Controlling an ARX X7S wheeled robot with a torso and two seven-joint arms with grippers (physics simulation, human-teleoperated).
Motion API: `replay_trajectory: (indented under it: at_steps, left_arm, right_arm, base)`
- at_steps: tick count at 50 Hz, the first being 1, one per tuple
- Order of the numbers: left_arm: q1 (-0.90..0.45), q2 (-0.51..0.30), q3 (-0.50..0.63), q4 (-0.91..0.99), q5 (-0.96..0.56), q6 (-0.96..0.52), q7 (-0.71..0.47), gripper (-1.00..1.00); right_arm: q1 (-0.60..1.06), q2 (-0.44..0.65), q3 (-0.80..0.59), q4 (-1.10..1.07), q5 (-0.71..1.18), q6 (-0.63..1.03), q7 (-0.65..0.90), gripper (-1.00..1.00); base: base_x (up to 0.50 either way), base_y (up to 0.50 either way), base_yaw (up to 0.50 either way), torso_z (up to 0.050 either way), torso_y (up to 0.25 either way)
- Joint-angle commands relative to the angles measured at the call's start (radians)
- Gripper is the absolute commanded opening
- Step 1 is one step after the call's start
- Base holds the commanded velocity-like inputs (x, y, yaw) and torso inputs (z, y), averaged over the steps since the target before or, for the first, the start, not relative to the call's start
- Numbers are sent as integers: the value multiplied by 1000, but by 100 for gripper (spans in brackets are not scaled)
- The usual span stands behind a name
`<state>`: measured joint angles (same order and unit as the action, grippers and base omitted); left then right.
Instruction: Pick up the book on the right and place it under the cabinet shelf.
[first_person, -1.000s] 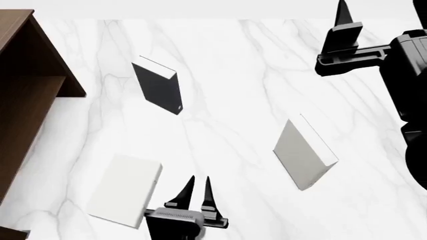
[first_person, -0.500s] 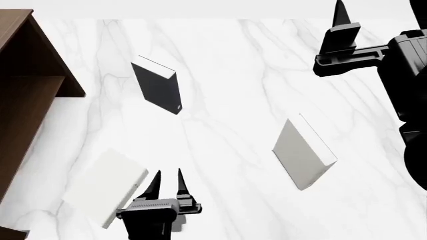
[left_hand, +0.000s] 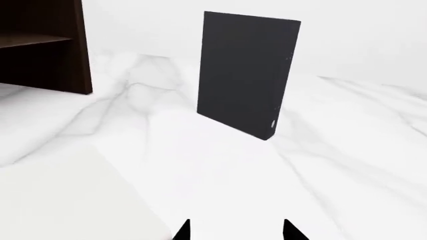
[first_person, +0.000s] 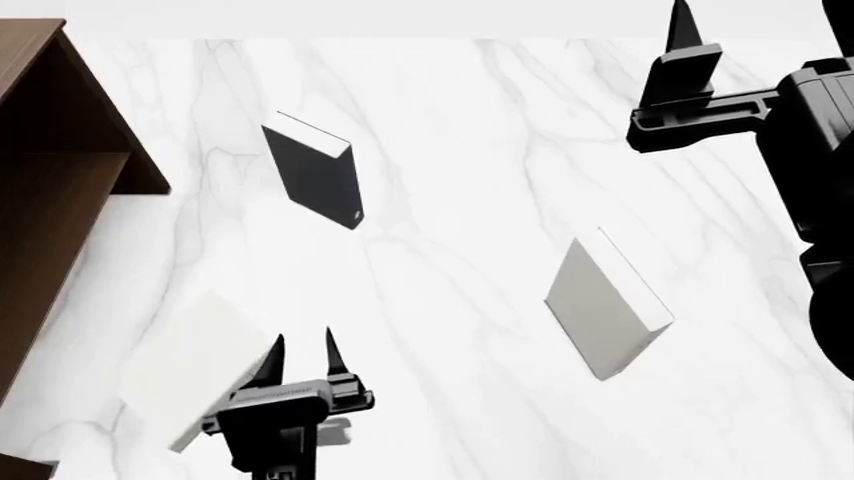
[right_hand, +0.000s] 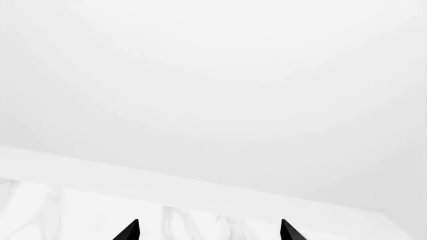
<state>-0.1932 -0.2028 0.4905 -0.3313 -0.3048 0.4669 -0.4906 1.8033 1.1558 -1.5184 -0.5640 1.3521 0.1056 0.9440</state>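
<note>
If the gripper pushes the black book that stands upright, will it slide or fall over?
The black book would probably tip rather than slide: it stands on a narrow edge, tall and thin, with nothing leaning against it. A low push might slide it, since the marble table looks smooth. As a hardcover, it likely stays stiff.

- A black book (left_hand: 248, 75) stands upright on the white marbled table (left_hand: 333, 150), its dark cover facing the camera.
- The cabinet shelf (left_hand: 43, 45), dark brown with an open front, stands well apart from the black book.
- A pale off-white book (left_hand: 67, 200) lies flat on the table, nearer the camera than the black book.
- The left gripper (left_hand: 235, 231) shows only two dark fingertips, set apart with nothing between them, just beside the pale book.
</note>
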Motion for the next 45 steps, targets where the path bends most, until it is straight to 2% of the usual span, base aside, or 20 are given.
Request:
replay_trajectory:
  at_steps: [1,30,45]
  left_arm:
    - [-8,-53,-74,-36,-157,-25,-56,100]
    - [-52,-85,-93,-87,-190,-52,-31,100]
    - [-67,-133,-86,-111,-189,-81,1,100]
  right_arm:
    - [1,2,3,-4,0,4,3,100]
    - [15,-10,19,-9,12,38,14,100]
    - [11,-10,25,-13,12,42,15,100]
  base:
    - [0,0,0,0,0]
    - [0,0,0,-1,-2]
    - [0,0,0,-1,-2]
